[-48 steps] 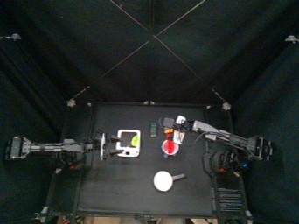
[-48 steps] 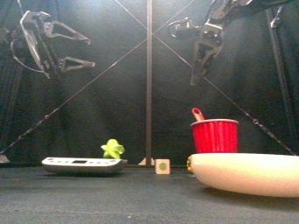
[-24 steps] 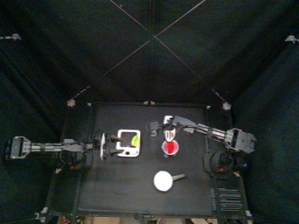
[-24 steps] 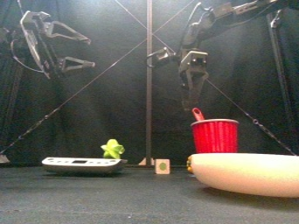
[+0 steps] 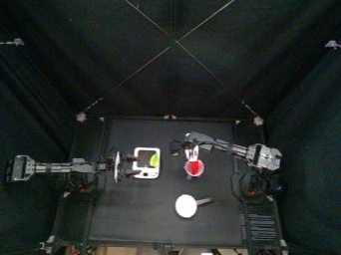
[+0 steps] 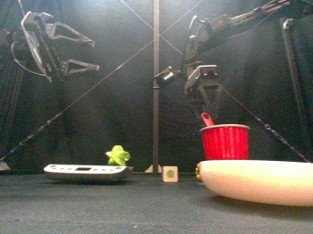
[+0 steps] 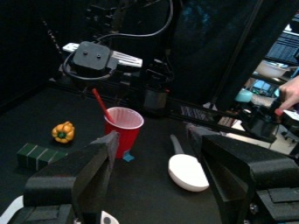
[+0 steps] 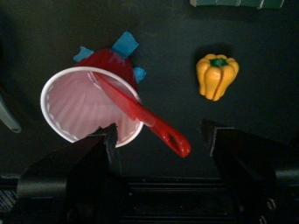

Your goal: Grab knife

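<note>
The knife (image 8: 146,118) is red and stands slanted in a red cup (image 8: 89,107). Its handle sticks out above the rim in the front view (image 6: 206,119). My right gripper (image 8: 165,150) is open just above the cup, with the handle's end between its jaws and not gripped. In the front view it (image 6: 199,90) hangs right over the cup (image 6: 224,142), and in the top view it (image 5: 194,155) is above the cup (image 5: 194,170). My left gripper (image 6: 76,53) is open and empty, raised at the left.
A white scale (image 6: 86,171) with a yellow-green star-shaped thing on it is at the left. A round white thing with a handle lies at the front right, with a small cube (image 6: 170,174) behind it. A person's hand (image 7: 286,90) shows beyond the curtain.
My right arm has come down over the red cup, bringing its open jaws to the knife handle. The left arm has not moved.
</note>
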### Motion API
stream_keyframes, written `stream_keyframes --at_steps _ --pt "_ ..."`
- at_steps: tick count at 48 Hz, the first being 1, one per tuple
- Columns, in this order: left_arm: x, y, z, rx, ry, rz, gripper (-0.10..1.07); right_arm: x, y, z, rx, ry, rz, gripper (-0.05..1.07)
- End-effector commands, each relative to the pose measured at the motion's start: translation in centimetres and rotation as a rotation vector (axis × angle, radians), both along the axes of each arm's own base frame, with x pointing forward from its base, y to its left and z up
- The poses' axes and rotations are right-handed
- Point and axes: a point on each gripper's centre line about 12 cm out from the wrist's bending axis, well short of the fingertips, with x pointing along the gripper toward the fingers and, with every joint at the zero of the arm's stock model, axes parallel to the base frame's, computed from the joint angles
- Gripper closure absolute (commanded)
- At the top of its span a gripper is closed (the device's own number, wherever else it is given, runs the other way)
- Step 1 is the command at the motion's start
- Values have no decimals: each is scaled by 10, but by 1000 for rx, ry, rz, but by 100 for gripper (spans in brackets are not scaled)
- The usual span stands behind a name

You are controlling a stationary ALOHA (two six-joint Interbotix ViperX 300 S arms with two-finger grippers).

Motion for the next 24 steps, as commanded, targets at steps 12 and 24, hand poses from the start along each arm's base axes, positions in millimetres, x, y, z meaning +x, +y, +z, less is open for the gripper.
stream_keyframes --at_steps 12,24 --pt "2 1 5 3 -20 3 1 6 -5 8 0 -18 -6 15" --pt "1 1 4 4 -16 2 1 4 -4 7 3 -5 -7 34"
